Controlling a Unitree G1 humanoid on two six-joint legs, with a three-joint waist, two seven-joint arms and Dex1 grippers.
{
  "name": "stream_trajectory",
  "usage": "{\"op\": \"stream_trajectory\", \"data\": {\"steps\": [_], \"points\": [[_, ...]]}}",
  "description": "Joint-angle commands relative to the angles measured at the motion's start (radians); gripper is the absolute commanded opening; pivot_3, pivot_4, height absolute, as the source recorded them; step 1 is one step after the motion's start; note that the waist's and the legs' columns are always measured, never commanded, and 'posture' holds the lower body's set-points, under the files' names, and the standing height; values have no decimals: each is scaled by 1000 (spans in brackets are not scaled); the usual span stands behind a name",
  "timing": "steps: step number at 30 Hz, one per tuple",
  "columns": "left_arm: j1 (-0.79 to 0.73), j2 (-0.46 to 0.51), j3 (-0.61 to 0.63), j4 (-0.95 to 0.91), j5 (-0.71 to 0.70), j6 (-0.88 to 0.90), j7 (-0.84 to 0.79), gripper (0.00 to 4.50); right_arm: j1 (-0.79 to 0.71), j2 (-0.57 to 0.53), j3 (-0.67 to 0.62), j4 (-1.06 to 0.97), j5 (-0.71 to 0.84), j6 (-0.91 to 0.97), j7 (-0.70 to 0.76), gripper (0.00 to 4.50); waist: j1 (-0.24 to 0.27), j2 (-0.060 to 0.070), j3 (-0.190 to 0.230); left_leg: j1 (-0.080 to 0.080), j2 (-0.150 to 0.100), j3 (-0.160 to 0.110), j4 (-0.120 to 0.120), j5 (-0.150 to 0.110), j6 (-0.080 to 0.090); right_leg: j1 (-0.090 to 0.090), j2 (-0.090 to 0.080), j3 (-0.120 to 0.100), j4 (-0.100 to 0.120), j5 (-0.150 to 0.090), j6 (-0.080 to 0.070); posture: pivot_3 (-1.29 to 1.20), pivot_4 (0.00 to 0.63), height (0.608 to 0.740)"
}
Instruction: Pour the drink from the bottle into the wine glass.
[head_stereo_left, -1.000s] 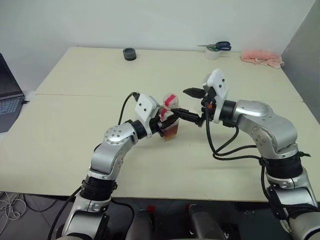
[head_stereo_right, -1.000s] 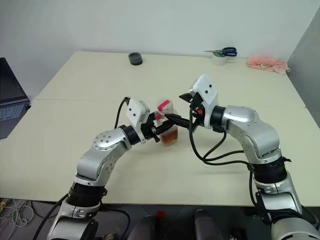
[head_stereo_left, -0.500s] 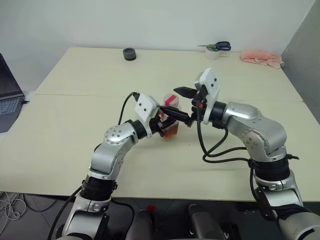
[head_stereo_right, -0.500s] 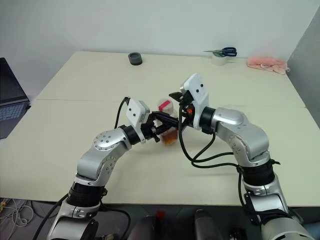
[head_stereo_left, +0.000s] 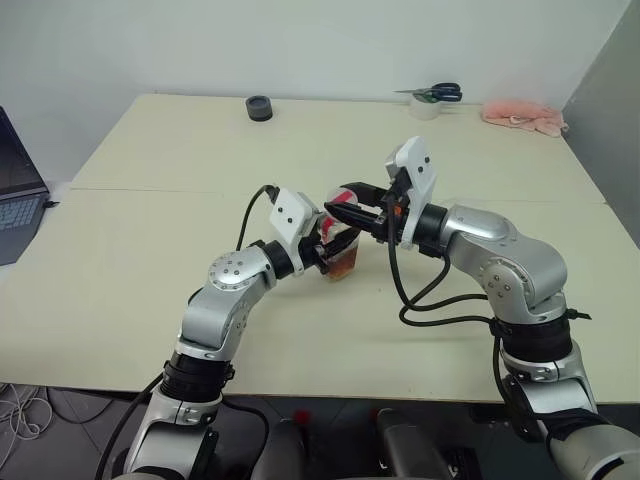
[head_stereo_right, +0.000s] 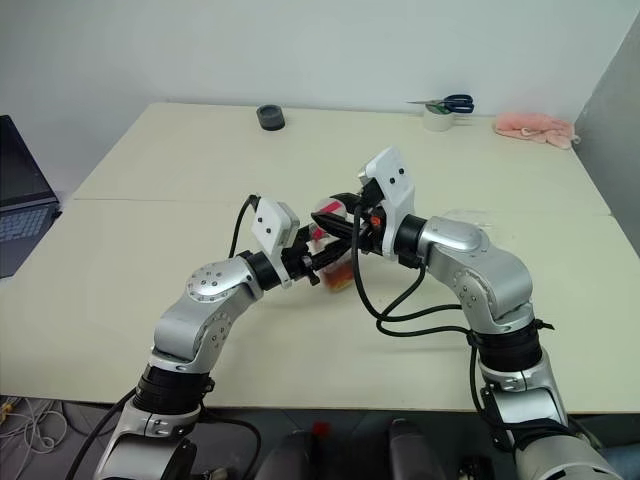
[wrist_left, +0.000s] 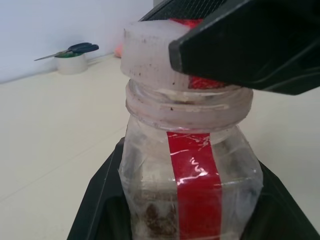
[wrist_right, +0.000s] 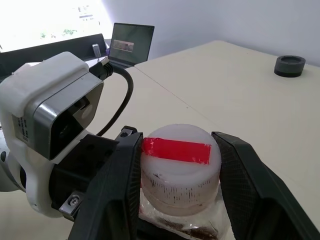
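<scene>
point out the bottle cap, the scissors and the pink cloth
bottle cap (wrist_right: 176, 167): right wrist view, white side wall under the red stripe
scissors (head_stereo_left: 440, 93): left eye view, blue handles
pink cloth (head_stereo_left: 522, 114): left eye view, middle of the heap

The bottle (wrist_left: 190, 180) is clear plastic with a red vertical stripe down its side; its cap (wrist_right: 176, 167) is white with a red strip across the top. The drink (head_stereo_left: 341, 265) in its base is reddish-brown. Both pincers have black fingers (wrist_right: 117, 192) and white wrist housings on silver arms. The tabletop (head_stereo_left: 150, 240) is pale cream. At its far edge lie a dark grey round object (head_stereo_left: 259, 107), blue-handled scissors (head_stereo_left: 440, 93) on a whitish tape roll (head_stereo_left: 427, 107), and a pink cloth (head_stereo_left: 522, 115).
</scene>
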Motion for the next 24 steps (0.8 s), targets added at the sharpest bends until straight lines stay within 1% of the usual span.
{"op": "stream_trajectory", "data": {"steps": [1, 5, 9, 11, 14, 16, 20, 22, 24], "points": [[-13, 1, 17, -28, -6, -20, -5, 1818, -52, -21, -93, -58, 109, 16, 56, 1816, 0, 0, 0, 0, 0, 0, 0, 0, 0, 0, 0, 0, 0, 0, 0, 0, 150, 740], [-20, 3, 13, -22, -3, -19, -12, 1817, -102, -46, -167, -55, 176, 36, 51, 1816, 0, 0, 0, 0, 0, 0, 0, 0, 0, 0, 0, 0, 0, 0, 0, 0, 150, 740], [-33, -1, 4, -10, -2, -22, -19, 1815, -144, -26, -274, -50, 269, 64, -31, 1811, -1, 0, 0, 0, 0, 0, 0, 0, 0, 0, 0, 0, 0, 0, 0, 0, 150, 740], [-38, -3, 0, 1, 0, -27, -23, 1814, -132, -23, -302, -62, 309, 85, -58, 1717, 0, 0, 0, 0, 0, 0, 0, 0, 0, 0, 0, 0, 0, 0, 0, 0, 150, 740], [-45, -7, -7, 18, 2, -36, -33, 1814, -85, -38, -310, -102, 325, 107, -94, 1711, 0, 0, 0, 0, 0, 0, 0, 0, 0, 0, 0, 0, -1, 0, 0, 0, 150, 740], [-49, -7, -10, 25, 4, -41, -39, 1814, -42, -56, -318, -120, 300, 107, -143, 1708, 1, 0, 0, 0, 0, 0, 0, 0, 0, 0, 0, 0, -1, 0, 0, 0, 150, 740], [-59, -12, -5, 36, 4, -47, -45, 1814, 158, -119, -309, -116, 134, 24, -226, 1706, 7, -1, -1, -1, 0, 1, 0, 0, 0, 0, 0, 0, -1, 0, 0, 0, 150, 740], [-62, -13, -2, 41, 5, -51, -47, 1814, 269, -107, -331, -99, 48, -66, -286, 1706, 8, -1, -1, -1, 0, 1, 0, 0, 0, 0, 0, 1, -1, 0, 0, 0, 150, 740], [-65, -13, 0, 47, 5, -55, -49, 1814, 372, -74, -368, -82, 8, -132, -329, 1706, 8, -1, -1, 0, 0, 1, -1, 0, 0, 0, 0, 1, -1, -1, 1, 0, 150, 740]]}}
